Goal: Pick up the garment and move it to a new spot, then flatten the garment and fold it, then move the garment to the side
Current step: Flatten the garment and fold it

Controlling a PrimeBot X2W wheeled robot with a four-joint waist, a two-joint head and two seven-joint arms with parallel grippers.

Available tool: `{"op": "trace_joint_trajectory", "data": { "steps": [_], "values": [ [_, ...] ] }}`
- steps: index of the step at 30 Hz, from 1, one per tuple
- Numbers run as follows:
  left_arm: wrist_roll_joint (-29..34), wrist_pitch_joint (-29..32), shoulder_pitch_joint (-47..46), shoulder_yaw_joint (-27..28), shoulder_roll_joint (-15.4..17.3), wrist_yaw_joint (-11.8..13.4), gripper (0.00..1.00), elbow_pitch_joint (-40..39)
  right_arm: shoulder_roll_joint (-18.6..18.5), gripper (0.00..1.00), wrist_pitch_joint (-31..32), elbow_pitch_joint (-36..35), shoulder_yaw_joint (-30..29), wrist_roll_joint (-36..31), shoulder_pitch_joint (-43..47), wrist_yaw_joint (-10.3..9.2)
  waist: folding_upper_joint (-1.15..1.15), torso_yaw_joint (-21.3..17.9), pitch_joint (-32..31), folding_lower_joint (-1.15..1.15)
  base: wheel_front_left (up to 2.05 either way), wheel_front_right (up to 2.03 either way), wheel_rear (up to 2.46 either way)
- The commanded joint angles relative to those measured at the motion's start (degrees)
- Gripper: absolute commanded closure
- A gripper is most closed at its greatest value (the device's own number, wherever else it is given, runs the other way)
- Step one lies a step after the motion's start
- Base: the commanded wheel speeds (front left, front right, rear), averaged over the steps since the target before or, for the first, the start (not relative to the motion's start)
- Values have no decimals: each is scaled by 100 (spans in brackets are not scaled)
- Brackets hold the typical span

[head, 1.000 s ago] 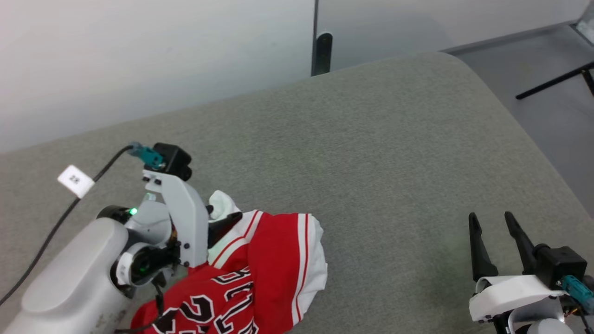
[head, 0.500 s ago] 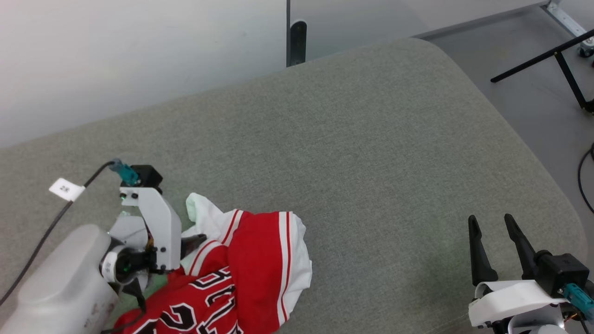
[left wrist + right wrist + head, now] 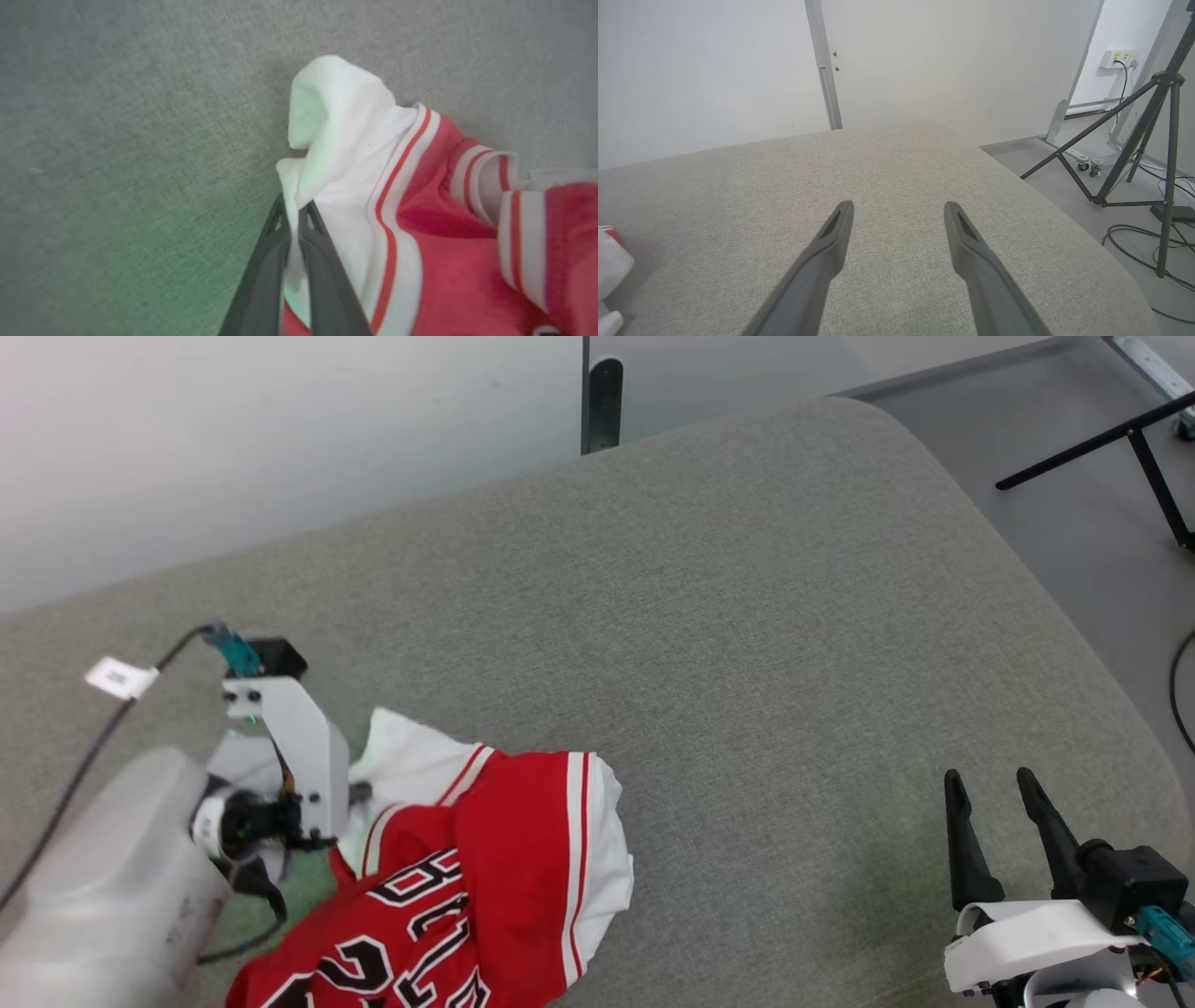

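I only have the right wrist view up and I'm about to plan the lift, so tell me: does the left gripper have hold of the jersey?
Observer: Yes. In the left wrist view the left gripper is shut on a fold of the white sleeve of the garment.
Operator: Which side of it faces up?
Observer: The head view shows the black, white-outlined lettering facing up, on crumpled cloth.
Operator: Is my right gripper near it?
Observer: No. The right gripper is open and apart from the garment, with bare gray table top between them.
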Motion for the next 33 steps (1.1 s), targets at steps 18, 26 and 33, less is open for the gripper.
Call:
{"op": "trace_joint_trajectory", "data": {
  "steps": [18, 26, 33],
  "values": [
    [101, -247, 285, 530, 1113, 1158, 100, -829, 9, 0, 105, -9, -211, -179, 147, -6, 0, 752, -385, 0, 0, 0, 0],
    [-62, -50, 976, 635, 1406, 1762, 100, -891, 7, 0, 193, -69, -241, -224, 157, -6, 0, 1055, -461, 0, 0, 0, 0],
    [-244, -62, 1511, 669, 1401, 1975, 100, -926, 9, 0, 292, -111, -267, -240, 146, -6, 0, 1193, -462, 0, 0, 0, 0]
  ]
}}
